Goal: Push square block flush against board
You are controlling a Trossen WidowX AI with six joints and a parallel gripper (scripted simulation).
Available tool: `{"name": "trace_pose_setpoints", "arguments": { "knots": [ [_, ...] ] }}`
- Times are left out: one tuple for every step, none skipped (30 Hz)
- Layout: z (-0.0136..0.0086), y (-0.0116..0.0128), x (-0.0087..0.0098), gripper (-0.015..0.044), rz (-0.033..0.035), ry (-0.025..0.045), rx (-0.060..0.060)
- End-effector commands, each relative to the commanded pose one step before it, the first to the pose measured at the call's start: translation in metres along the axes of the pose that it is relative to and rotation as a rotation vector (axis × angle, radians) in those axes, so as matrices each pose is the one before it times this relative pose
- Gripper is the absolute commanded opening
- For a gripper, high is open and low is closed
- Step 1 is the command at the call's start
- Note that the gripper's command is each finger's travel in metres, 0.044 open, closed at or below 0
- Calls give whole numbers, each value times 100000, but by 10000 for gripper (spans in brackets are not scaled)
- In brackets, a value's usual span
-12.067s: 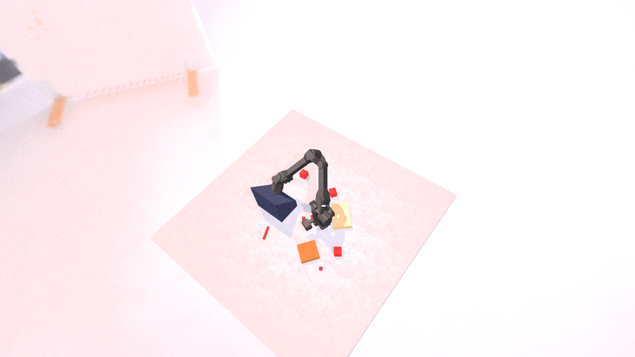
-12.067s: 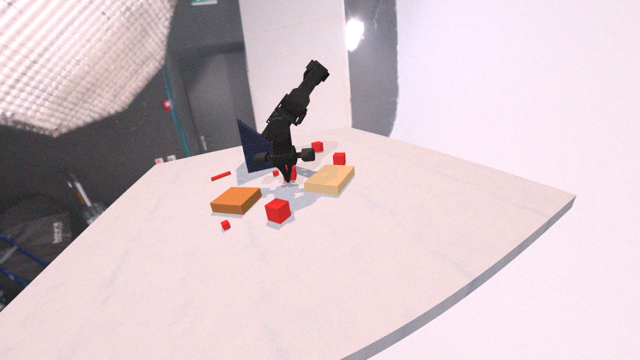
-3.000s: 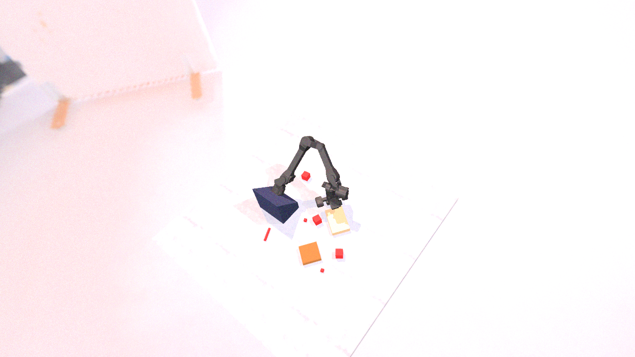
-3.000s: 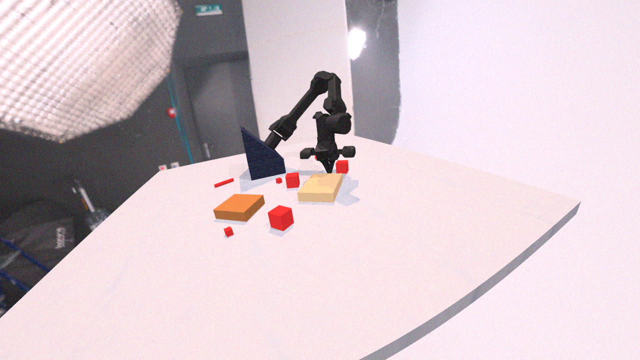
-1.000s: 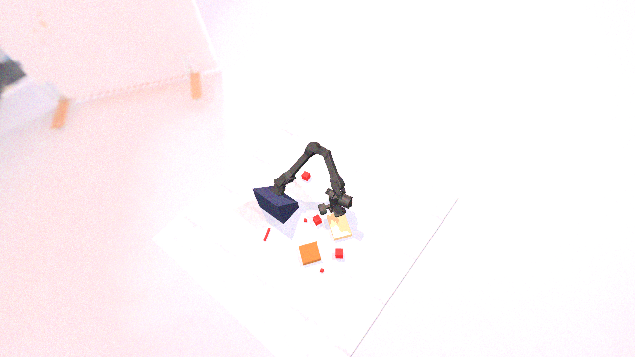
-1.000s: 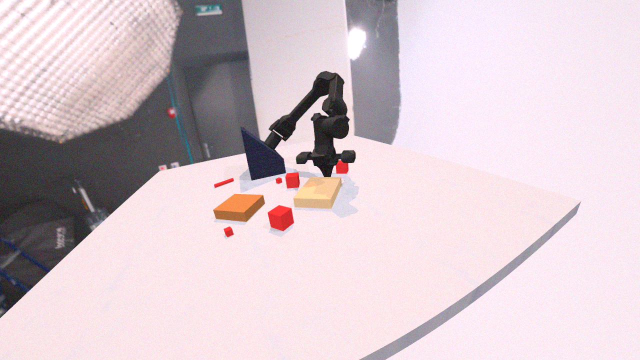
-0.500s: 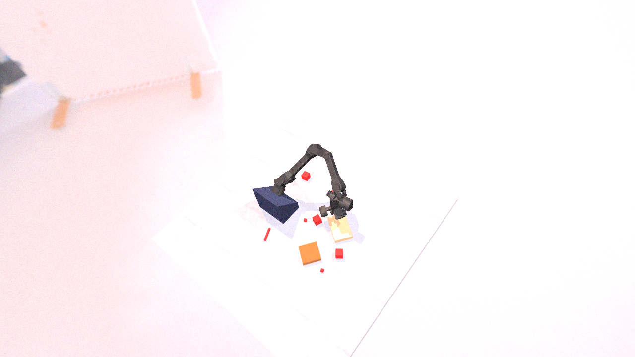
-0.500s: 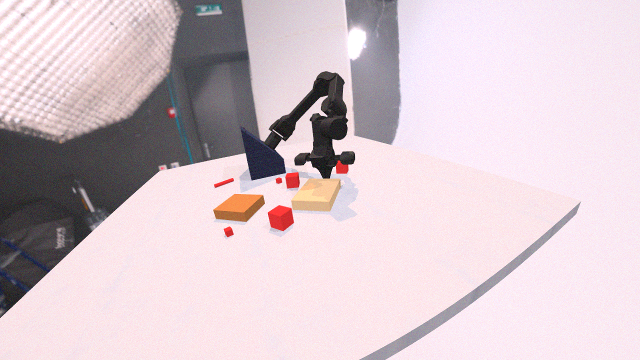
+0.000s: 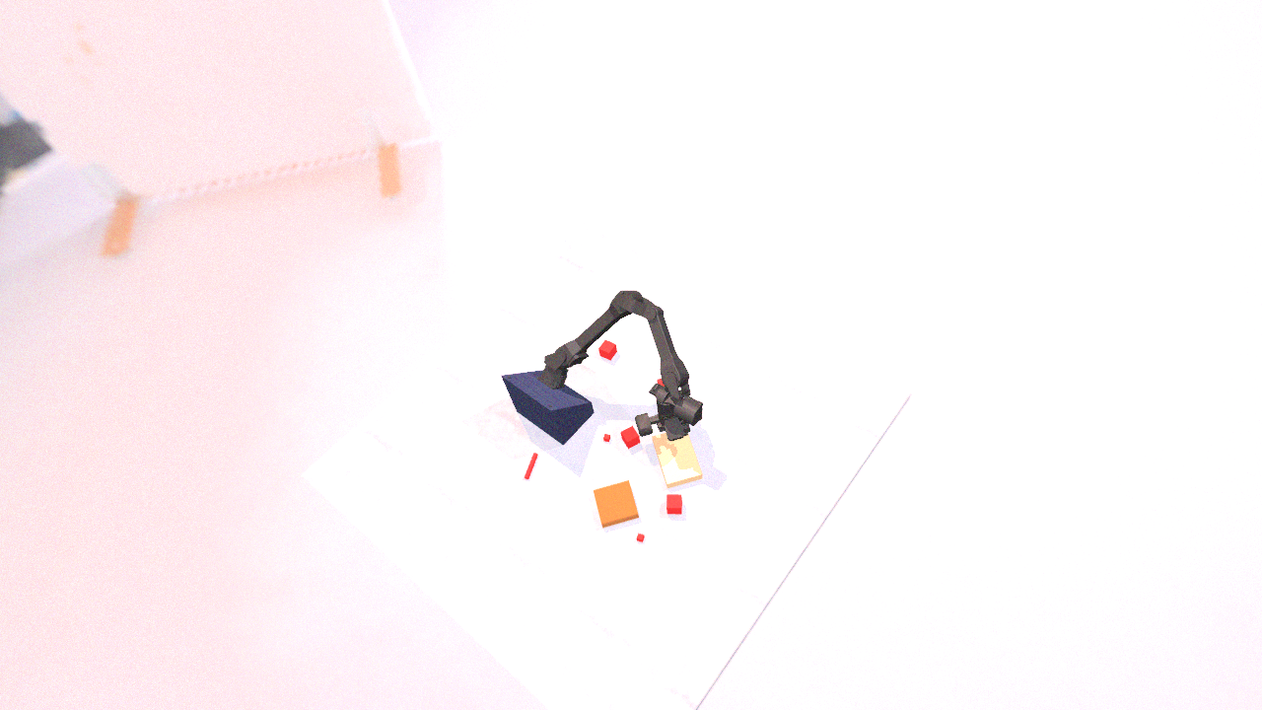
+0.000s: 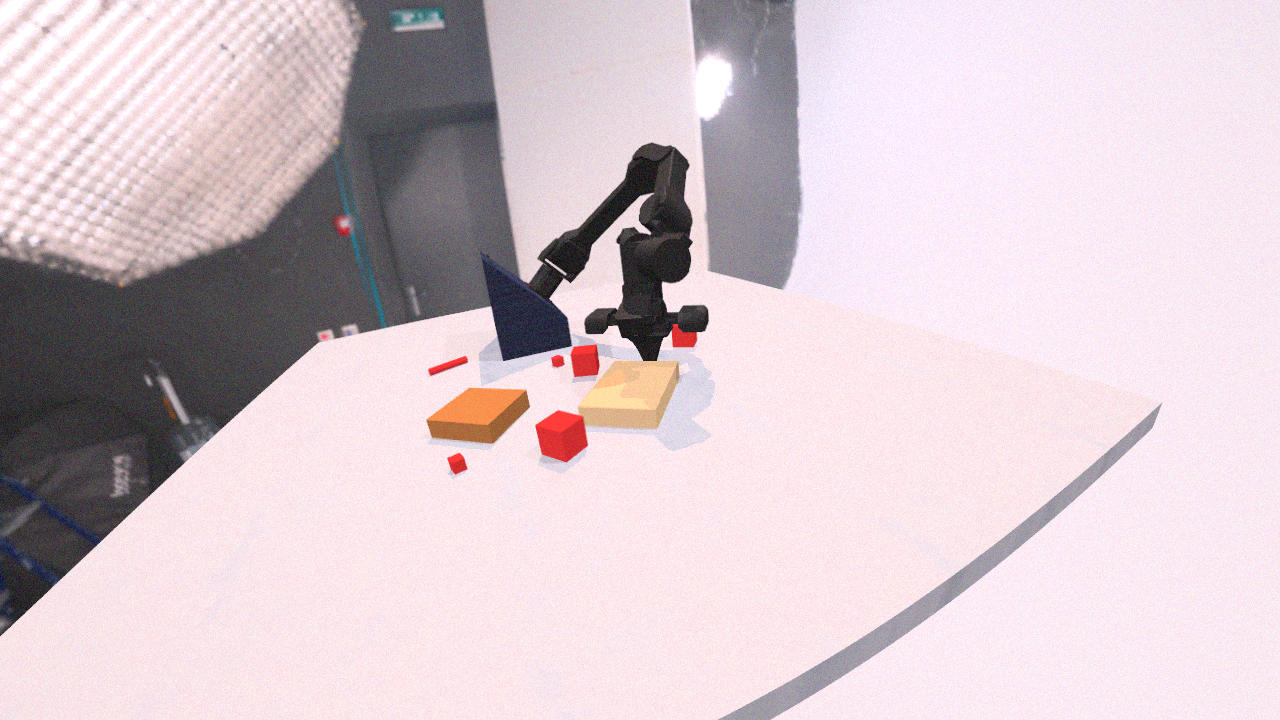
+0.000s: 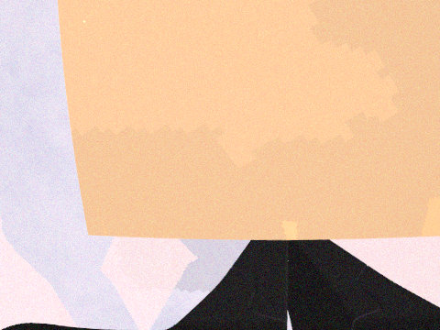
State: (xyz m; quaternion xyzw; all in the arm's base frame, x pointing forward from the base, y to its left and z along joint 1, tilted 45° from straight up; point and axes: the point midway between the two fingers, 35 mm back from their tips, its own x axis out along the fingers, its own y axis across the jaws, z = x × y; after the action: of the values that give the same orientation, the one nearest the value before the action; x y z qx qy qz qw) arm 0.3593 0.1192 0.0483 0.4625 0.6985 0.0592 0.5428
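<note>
The square block (image 9: 615, 503) (image 10: 478, 411) is orange and lies flat, left of the board in the top and exterior views with a gap between them. The board (image 9: 681, 467) (image 10: 626, 394) (image 11: 206, 92) is pale tan, a little longer than the block, and lies flat with my hand's shadow on it. My gripper (image 10: 650, 354) (image 11: 280, 231) is shut and empty, pointing down at the board's far end. The fingertips are low and partly hidden behind that end; they look very close to it, but I cannot tell if they touch.
A red cube (image 9: 630, 437) (image 10: 584, 360) stands just left of the board. Another red cube (image 9: 673, 504) (image 10: 561, 436) stands nearer, by the gap. Small red cubes (image 9: 640, 537) (image 10: 557, 360) and a red stick (image 9: 529, 465) (image 10: 447, 365) lie around. A red cube (image 10: 684, 336) is behind my hand.
</note>
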Motion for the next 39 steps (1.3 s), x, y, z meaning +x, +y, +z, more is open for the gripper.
{"name": "trace_pose_setpoints", "arguments": {
  "knots": [
    [668, -102, 53, 0, -406, -442, -485],
    [100, -13, 2, 0, 4, 0, -2],
    [101, -14, 2, 0, 4, 0, -2],
    [101, -14, 2, 0, 5, 0, -2],
    [101, -15, 2, 0, 5, 0, -2],
    [101, -15, 2, 0, 5, 0, -2],
    [101, -15, 2, 0, 5, 0, -2],
    [101, -16, 2, 0, 5, 1, -2],
    [101, -16, 2, 0, 5, 1, -2],
    [101, -17, 2, 0, 6, 1, -2],
    [101, -17, 2, 0, 6, 1, -2],
    [101, -17, 2, 0, 6, 1, -2],
    [101, -18, 2, 0, 6, 1, -2],
    [100, -18, 2, 0, 6, 1, -2],
    [100, -18, 3, 0, 6, 1, -2],
    [100, -19, 3, 0, 7, 1, -2],
    [100, -19, 3, 0, 7, 1, -2],
    [100, -20, 3, 0, 7, 1, -2],
    [100, -20, 3, 0, 7, 1, -2],
    [100, -20, 3, 0, 7, 2, -2],
    [-27, 4, 0, 0, -1, 0, 1],
    [-53, 7, 0, 0, -1, 1, 1],
    [-78, 10, -1, 0, -1, 1, 2],
    [-104, 13, -1, 0, -2, 2, 3],
    [-131, 15, -1, 0, -2, 2, 3],
    [-154, 17, -1, 0, -2, 3, 4],
    [-164, 17, -1, 0, -2, 4, 4],
    [-166, 16, -1, 0, -1, 4, 4],
    [-166, 15, 0, 0, -1, 4, 4],
    [-166, 14, 0, 0, -1, 4, 4],
    [-166, 13, 0, 0, 0, 5, 4],
    [-166, 12, 0, 0, 0, 5, 4],
    [-166, 11, 0, 0, 0, 5, 4],
    [-166, 10, 1, 0, 1, 5, 4],
    [-166, 9, 1, 0, 1, 6, 4],
    [-166, 8, 1, 0, 1, 6, 4],
    [-166, 7, 1, 0, 2, 6, 4],
    [-165, 5, 1, 0, 2, 6, 4],
    [-165, 4, 1, 0, 3, 7, 4]
  ]
}}
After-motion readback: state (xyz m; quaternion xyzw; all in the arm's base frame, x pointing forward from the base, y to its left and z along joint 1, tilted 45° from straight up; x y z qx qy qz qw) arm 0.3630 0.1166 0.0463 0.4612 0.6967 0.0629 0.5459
